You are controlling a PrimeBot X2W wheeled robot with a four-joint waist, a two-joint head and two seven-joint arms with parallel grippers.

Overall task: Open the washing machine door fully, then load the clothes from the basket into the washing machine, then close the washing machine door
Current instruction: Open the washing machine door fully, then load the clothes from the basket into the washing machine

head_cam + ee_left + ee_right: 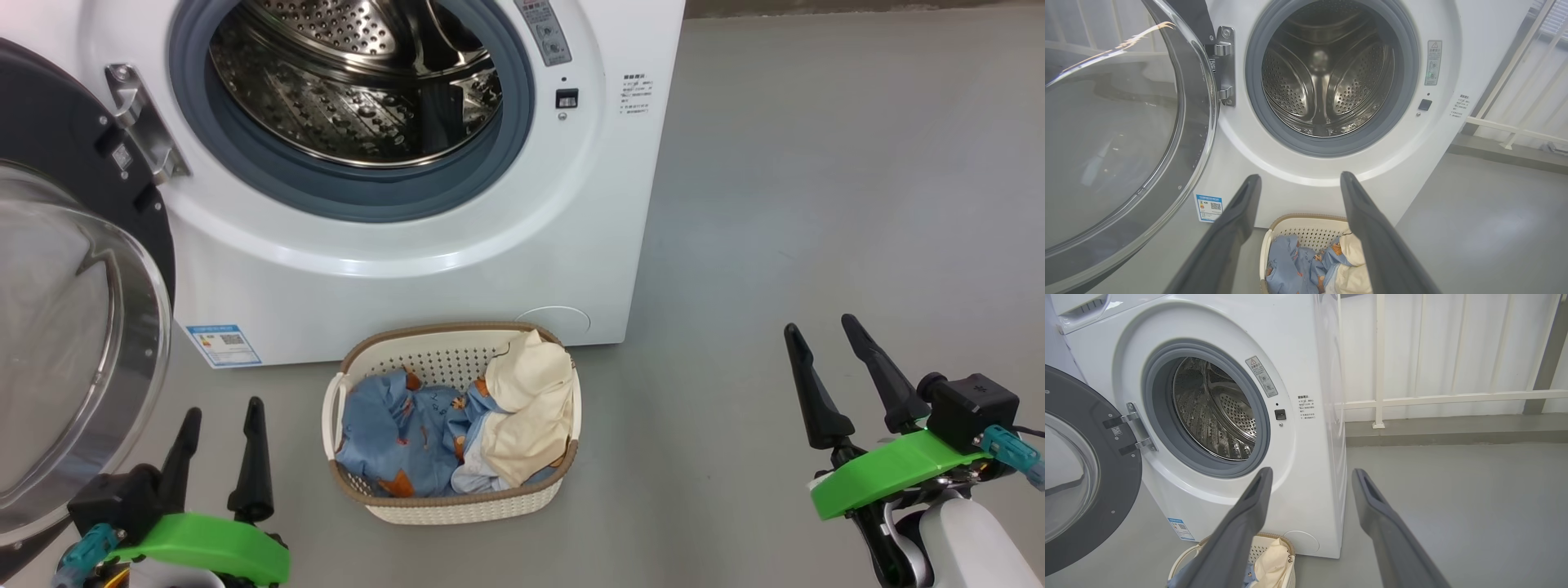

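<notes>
1. Head view: the washer [457, 269] faces the camera with its round mouth open. The door [73, 310] stands swung out at the left on a steel hinge [143, 122]; it has a glossy black rim around a bulging clear bowl. The basket [457, 506], a cream perforated rectangle with a brown rim, sits on the grey floor [816, 204] just before the washer, its long axis across the view. The clothes lie crumpled in it: a blue printed cloth [400, 441] on the left and a cream cloth [531, 408] on the right. The left gripper [224, 408] is beside the door's lower edge. The right gripper [820, 324] is over bare floor, well apart from the basket. Both are spread wide and empty.
2. Left wrist view: the fingers point at the washer's lower front, above the basket. A smooth grey gasket [1274, 130] rings the ribbed, perforated steel drum [1327, 81]. The door's glass is close on the left.
3. Right wrist view: the fingers straddle the washer's right front corner. Smooth open floor runs right to a white railing [1453, 398].
</notes>
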